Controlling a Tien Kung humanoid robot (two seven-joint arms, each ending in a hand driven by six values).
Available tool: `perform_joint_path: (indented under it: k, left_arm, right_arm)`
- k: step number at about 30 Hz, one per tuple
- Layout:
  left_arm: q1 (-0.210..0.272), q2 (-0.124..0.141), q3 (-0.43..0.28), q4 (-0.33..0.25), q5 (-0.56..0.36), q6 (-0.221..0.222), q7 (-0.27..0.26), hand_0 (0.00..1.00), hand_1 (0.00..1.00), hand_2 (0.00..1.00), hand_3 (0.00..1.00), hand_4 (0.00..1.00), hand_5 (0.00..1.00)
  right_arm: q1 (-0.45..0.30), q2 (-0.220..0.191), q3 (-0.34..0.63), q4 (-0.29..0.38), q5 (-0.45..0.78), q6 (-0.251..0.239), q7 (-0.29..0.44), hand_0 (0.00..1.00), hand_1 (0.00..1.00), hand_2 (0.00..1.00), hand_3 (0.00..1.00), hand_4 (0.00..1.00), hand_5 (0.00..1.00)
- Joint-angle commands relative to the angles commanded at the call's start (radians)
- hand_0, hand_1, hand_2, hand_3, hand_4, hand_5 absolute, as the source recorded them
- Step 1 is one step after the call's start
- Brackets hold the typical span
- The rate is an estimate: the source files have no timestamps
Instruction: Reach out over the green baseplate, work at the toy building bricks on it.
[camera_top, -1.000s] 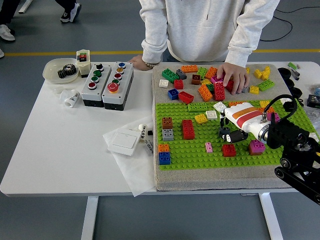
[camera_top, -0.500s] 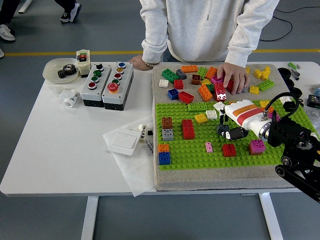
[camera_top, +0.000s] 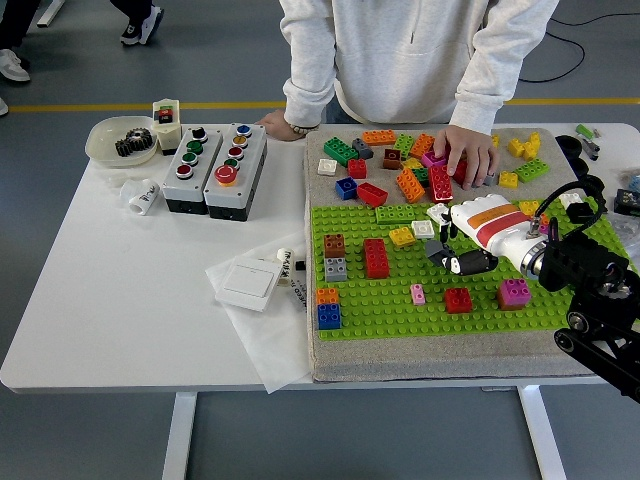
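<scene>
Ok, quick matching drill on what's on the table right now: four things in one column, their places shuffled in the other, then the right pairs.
Things:
1. magenta brick
2. blue and orange stack
3. bowl of gears
4. right hand

Places:
A. far left corner of the white table
B. over the green baseplate, right of its middle
C. baseplate's near left corner
D. on the baseplate, just under the right wrist

Pairs: 1-D, 2-C, 3-A, 4-B
</scene>
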Motion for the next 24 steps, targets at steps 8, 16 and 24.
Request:
perform_joint_path:
  k: [8, 16, 24]
  left_arm:
    - [-0.003, 0.0, 0.004, 0.0, -0.007, 0.0, -0.002, 0.722, 0.732, 0.779, 0.615, 0.659, 0.631]
    - [0.0, 0.0, 0.005, 0.0, -0.007, 0.0, -0.001, 0.722, 0.732, 0.78, 0.614, 0.658, 0.63]
    - [0.006, 0.001, -0.001, 0.003, -0.002, 0.001, -0.004, 0.722, 0.733, 0.779, 0.614, 0.658, 0.631]
  right_arm:
    - [-0.008, -0.016, 0.05, 0.017, -0.004, -0.008, -0.004, 0.419, 0.439, 0.5, 0.481, 0.701, 0.347]
    - [-0.022, -0.04, 0.106, 0.038, -0.018, -0.012, -0.011, 0.437, 0.439, 0.5, 0.485, 0.7, 0.365]
    - [-0.047, -0.084, 0.152, 0.084, -0.035, -0.005, -0.019, 0.438, 0.44, 0.5, 0.486, 0.696, 0.362]
